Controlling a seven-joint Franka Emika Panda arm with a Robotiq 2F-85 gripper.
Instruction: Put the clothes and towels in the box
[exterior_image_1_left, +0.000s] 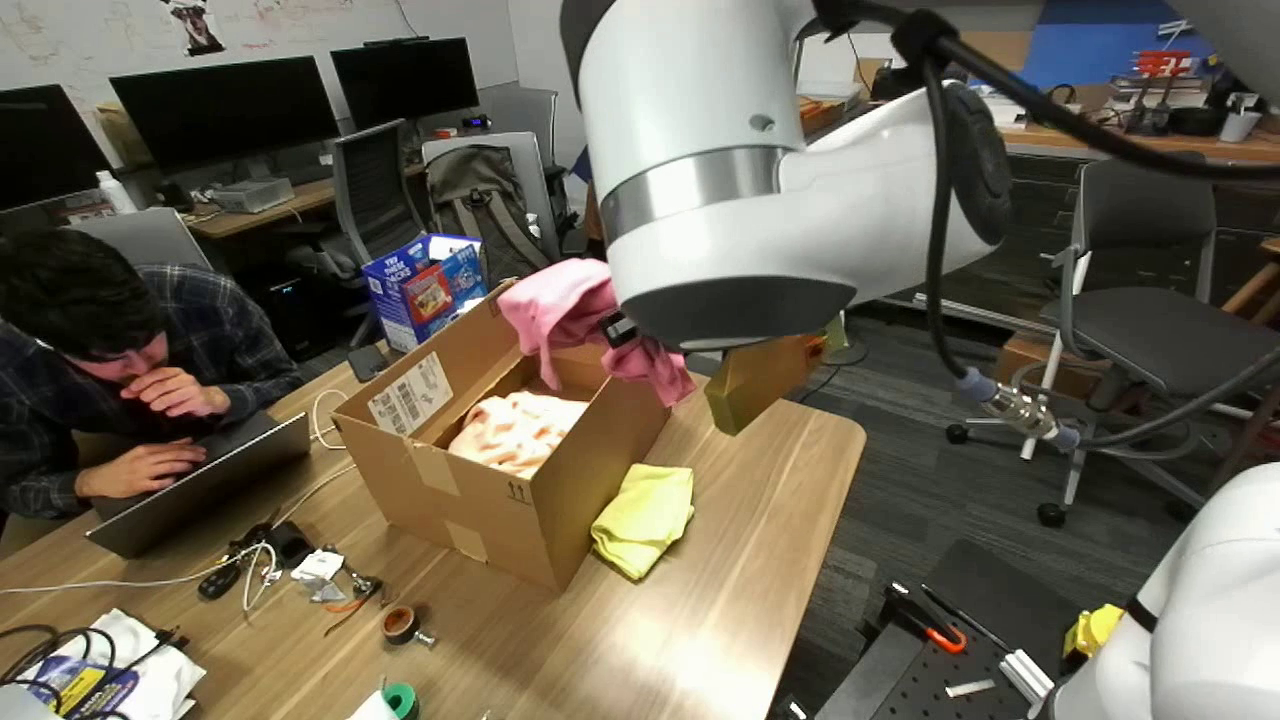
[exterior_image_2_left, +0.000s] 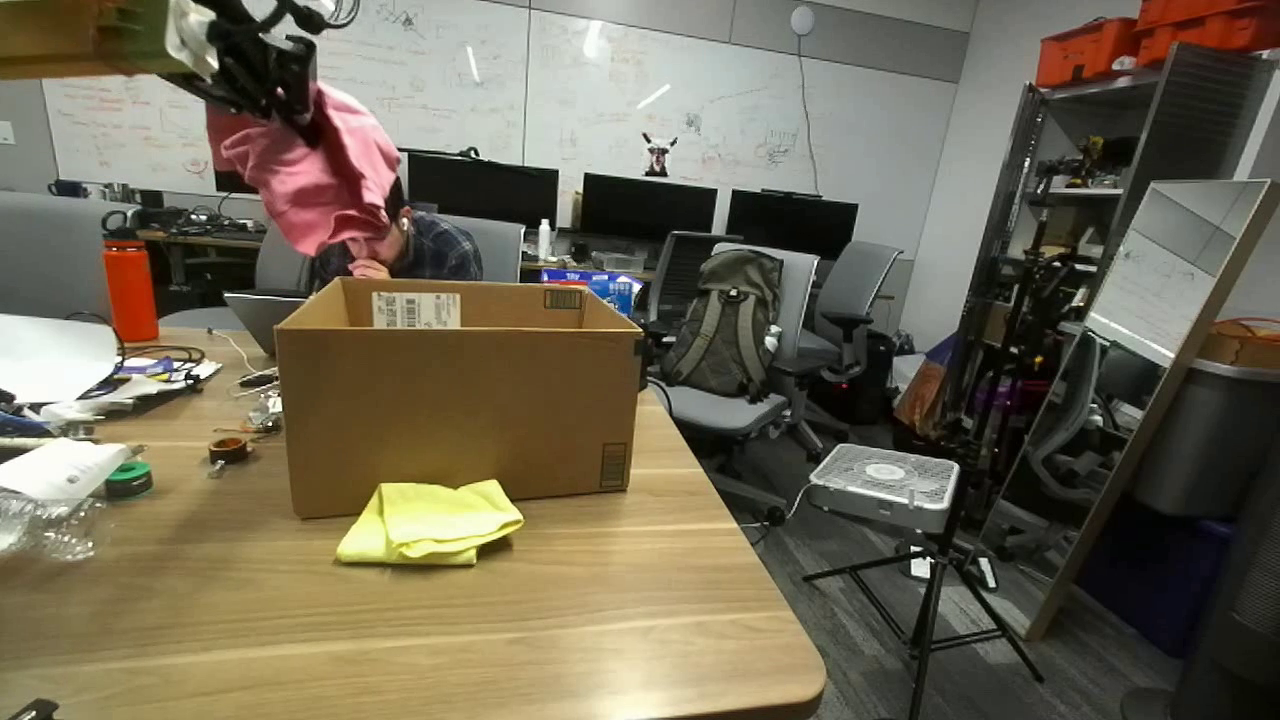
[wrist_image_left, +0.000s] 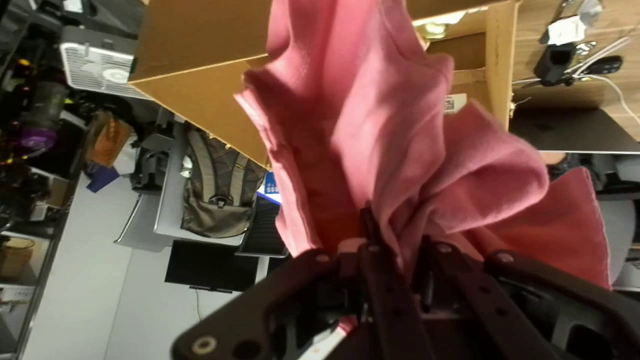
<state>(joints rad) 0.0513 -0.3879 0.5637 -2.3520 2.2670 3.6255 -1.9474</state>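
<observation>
The bright pink cloth (exterior_image_2_left: 320, 185) hangs bunched from my gripper (wrist_image_left: 397, 223), which is shut on it with folds pinched between the fingers. Both exterior views put this cloth above the brown cardboard box (exterior_image_1_left: 440, 490), its lower end higher than the near rim in an exterior view. Within the box lies a cream and pale pink cloth (exterior_image_1_left: 520, 425). A folded yellow cloth (exterior_image_2_left: 430, 522) rests on the table, close against the box's outer wall. In the wrist view the pink cloth covers much of the box opening.
A person with a laptop (exterior_image_1_left: 210, 490) sits at the table's far side. Cables and a brown tape roll (exterior_image_1_left: 399, 625) lie near the box. A blue printed packet (exterior_image_1_left: 425, 290) stands behind it. An orange bottle (exterior_image_2_left: 130, 290) and a backpack (exterior_image_2_left: 728, 330) are farther off.
</observation>
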